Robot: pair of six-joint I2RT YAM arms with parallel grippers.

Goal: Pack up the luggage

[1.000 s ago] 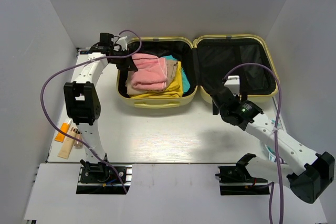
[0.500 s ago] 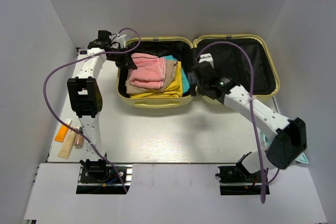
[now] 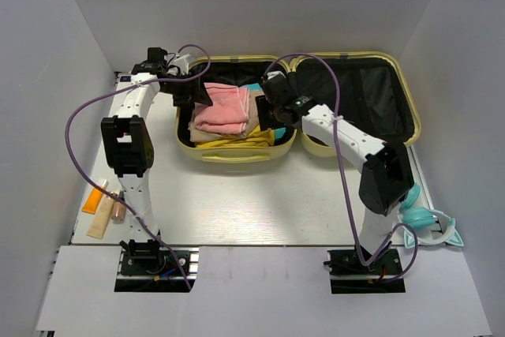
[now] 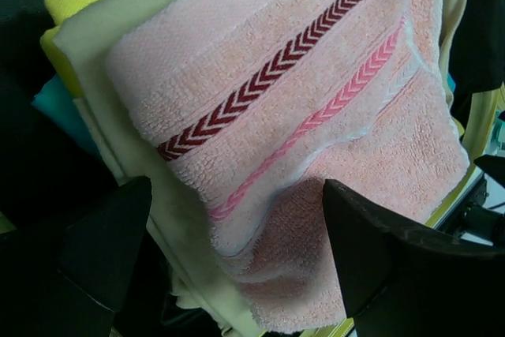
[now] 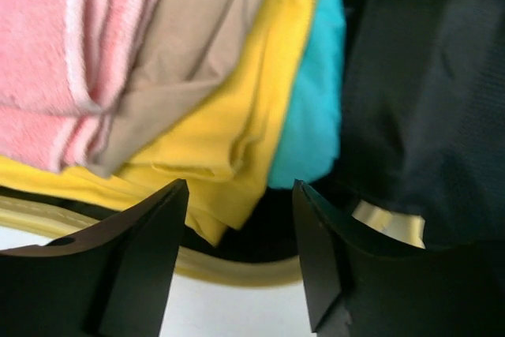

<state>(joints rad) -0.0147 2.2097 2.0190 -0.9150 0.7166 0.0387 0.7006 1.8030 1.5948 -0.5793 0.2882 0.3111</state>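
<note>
The pale yellow hard-shell clamshell suitcase [image 3: 237, 155] lies opened flat at the far middle of the white table [image 3: 252, 203], its two black-lined halves side by side. The left half holds a stack of folded cloth: a pink terry towel [image 3: 225, 110] with dark red chevron and pink stripes on top, a beige garment [image 5: 181, 61] under it, then a yellow garment [image 5: 229, 116] and a teal one [image 5: 316, 100] at the bottom. The left arm rises from its base along the left side of the table, bends at a high elbow and reaches rightward, so that the left gripper [image 3: 192, 94] hangs over the left rim of the packed half. In its wrist view the two dark fingers are spread wide, with the pink towel lying beyond the gap and nothing pinched between them. The right arm stands up from its base, folds at the elbow near the suitcase's right half and stretches its forearm up and to the left, setting the right gripper [image 3: 270, 108] over the hinge side of the clothes stack. Its fingers are also spread apart and grasp nothing; the wrist view looks down past them onto the edges of the yellow and teal layers and the suitcase's pale rim. An orange tube [image 3: 95, 196] and a beige tube [image 3: 102, 219] lie at the table's left edge.
</note>
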